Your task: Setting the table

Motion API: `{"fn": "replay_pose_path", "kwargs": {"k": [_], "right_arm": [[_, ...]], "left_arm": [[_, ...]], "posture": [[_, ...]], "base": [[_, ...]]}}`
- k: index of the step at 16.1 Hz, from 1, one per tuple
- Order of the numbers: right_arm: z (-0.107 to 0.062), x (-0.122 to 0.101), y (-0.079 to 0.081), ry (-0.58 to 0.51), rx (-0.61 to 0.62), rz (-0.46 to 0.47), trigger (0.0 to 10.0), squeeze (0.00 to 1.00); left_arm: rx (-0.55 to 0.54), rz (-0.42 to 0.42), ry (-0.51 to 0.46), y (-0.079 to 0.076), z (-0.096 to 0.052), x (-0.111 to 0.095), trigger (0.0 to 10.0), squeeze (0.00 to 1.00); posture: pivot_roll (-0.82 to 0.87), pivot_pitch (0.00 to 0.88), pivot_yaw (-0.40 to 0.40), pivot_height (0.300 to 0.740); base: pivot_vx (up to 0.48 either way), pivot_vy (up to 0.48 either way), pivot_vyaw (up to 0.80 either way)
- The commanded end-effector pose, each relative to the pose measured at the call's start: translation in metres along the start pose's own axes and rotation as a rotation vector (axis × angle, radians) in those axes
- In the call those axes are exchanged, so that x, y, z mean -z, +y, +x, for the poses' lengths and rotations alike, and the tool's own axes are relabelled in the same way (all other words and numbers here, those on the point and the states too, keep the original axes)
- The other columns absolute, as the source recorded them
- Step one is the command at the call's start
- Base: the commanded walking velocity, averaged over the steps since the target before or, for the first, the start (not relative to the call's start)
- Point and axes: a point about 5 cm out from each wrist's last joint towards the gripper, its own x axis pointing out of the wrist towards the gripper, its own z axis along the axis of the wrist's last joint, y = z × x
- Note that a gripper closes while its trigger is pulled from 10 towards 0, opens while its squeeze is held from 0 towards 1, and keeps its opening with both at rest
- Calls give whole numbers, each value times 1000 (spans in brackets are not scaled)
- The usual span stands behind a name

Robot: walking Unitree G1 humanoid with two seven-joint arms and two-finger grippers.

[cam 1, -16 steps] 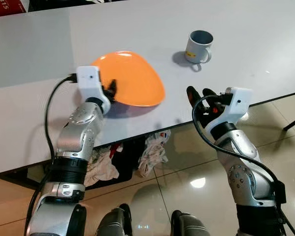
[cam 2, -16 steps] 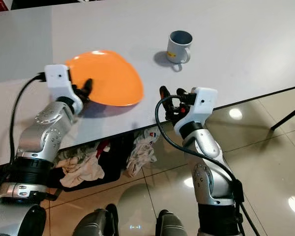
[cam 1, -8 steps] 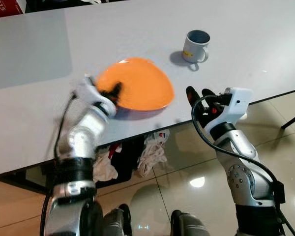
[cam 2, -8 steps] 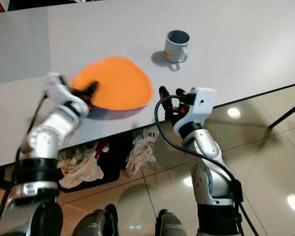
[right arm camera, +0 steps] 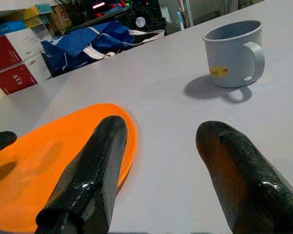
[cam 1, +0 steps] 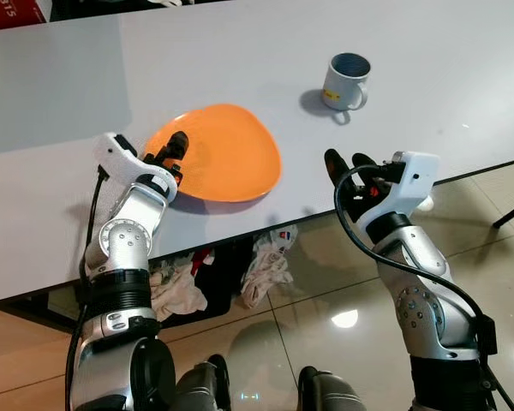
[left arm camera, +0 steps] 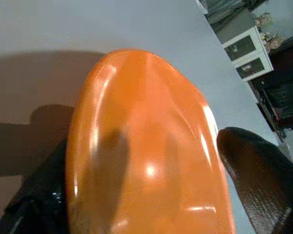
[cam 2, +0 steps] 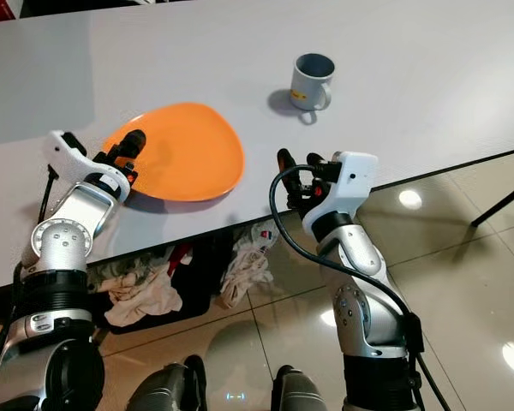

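Glossy orange plastic plate [cam 1: 218, 158] on matt pale grey table [cam 1: 428, 94]; smooth grey mug [cam 1: 343, 80]; shiny tiled floor [cam 1: 325, 282]; crumpled cloth rags [cam 1: 261, 261] below.

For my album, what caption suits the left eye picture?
Left claw grips an orange plate on the grey table; mug waits nearby.

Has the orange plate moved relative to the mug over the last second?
Yes. The orange plate, held by the left gripper, dropped flatter onto the table, farther from the mug.
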Motion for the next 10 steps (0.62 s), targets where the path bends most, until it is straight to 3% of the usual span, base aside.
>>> {"fn": "replay_pose_path", "kwargs": {"k": [1,3,6,8,10], "right_arm": [[-2,-4,1,-11,0,0,10000,0],[-2,-3,5,-9,-19,-6,10000,0],[10,-4,21,-9,-110,-34,10000,0],[36,-4,43,10,-191,-154,10000,0],[68,6,61,120,-195,-288,10000,0]], "left_arm": [[48,102,-32,-14,1,-5,10000,1000],[88,118,-45,-27,0,-4,10000,1000],[92,91,-45,-29,0,-3,10000,1000],[81,67,-44,-25,-1,-2,10000,1000],[63,81,-38,-22,-3,1,10000,1000]], "posture": [[-162,202,21,740],[-158,206,22,740],[-160,211,23,740],[-158,220,28,740],[-153,230,26,740]], "base": [[0,0,0],[0,0,0],[0,0,0],[0,0,0],[0,0,0]]}}
